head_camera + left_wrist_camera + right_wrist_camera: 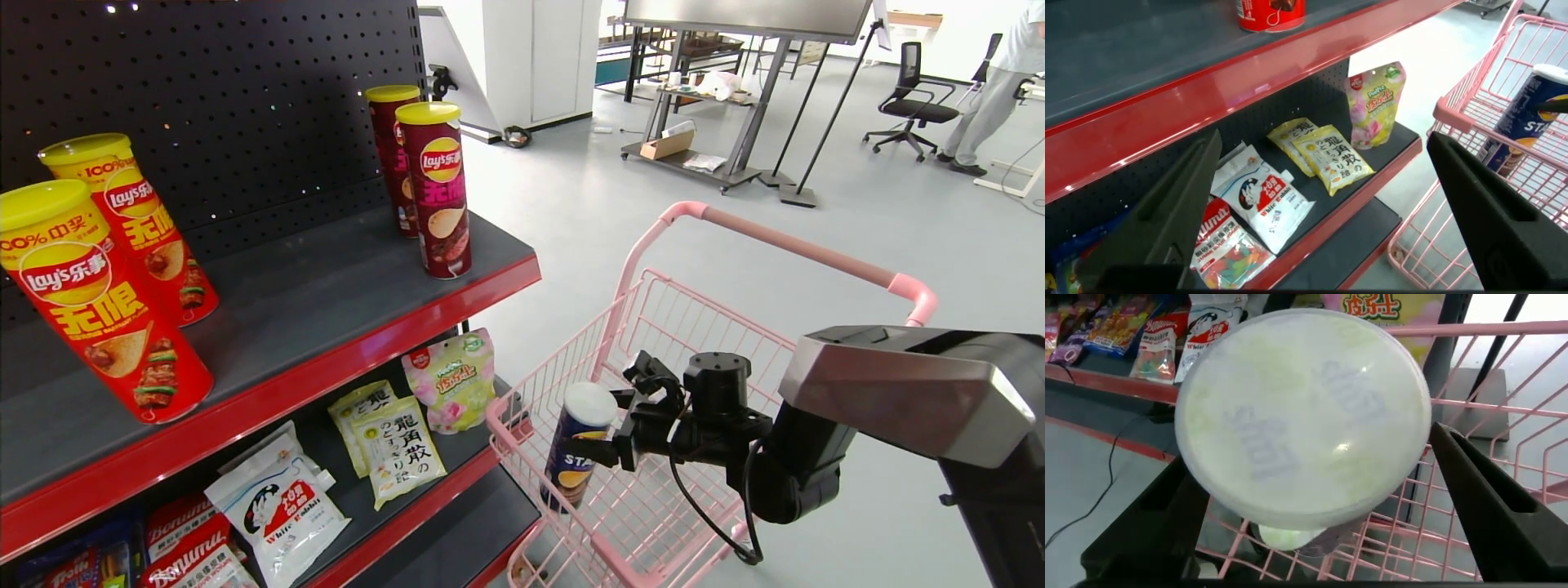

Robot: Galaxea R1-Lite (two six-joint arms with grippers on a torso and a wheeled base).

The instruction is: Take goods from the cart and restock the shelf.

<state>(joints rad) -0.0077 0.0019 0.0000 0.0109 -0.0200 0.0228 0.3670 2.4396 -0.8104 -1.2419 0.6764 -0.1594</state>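
- Blue can [574,457] stands upright inside the pink cart [522,437], at the corner nearest the shelf [343,286]
- Right gripper [612,425] is open around its upper body, likely so the can lifts out vertical
- Left gripper [1323,219] is spread and empty, facing the snack bags [1327,155]

Cart [784,245] R of shelf [326,302]; can [575,453] upright in cart, shelf-side corner; snack bags [400,445] on lower tier.

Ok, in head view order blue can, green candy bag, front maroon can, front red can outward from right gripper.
1. blue can, at right gripper
2. green candy bag, lower shelf
3. front maroon can, top shelf
4. front red can, far left
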